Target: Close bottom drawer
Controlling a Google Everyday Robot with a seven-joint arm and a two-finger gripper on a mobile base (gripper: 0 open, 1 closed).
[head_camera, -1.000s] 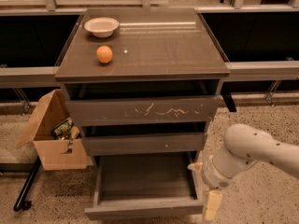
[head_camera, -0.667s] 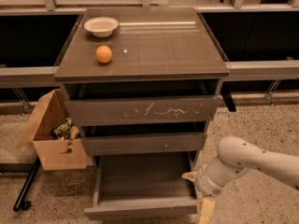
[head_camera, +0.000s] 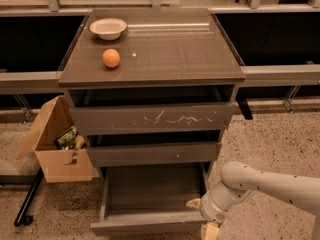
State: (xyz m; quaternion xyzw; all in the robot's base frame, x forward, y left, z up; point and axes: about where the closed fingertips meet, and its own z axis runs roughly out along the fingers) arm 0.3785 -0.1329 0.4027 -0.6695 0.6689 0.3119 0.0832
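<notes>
The bottom drawer point(head_camera: 150, 199) of the grey-brown cabinet stands pulled far out, its flat inside bare; its plain front panel point(head_camera: 145, 228) is at the bottom edge of the view. My gripper point(head_camera: 202, 219) is at the drawer's front right corner, low in the view, with a cream fingertip point(head_camera: 194, 203) over the drawer's inside and another finger point(head_camera: 210, 231) running off the bottom edge. The white arm reaches in from the right.
Above are the middle drawer front point(head_camera: 152, 154) with a white speck and the top drawer front point(head_camera: 150, 118) with white scratches, both slightly out. An orange point(head_camera: 111, 58) and a white bowl point(head_camera: 108, 28) sit on the cabinet top. An open cardboard box point(head_camera: 55, 144) stands on the floor at left.
My arm and gripper have moved left and down, from beside the drawer's right side toward its front right corner. The drawer's position looks unchanged.
</notes>
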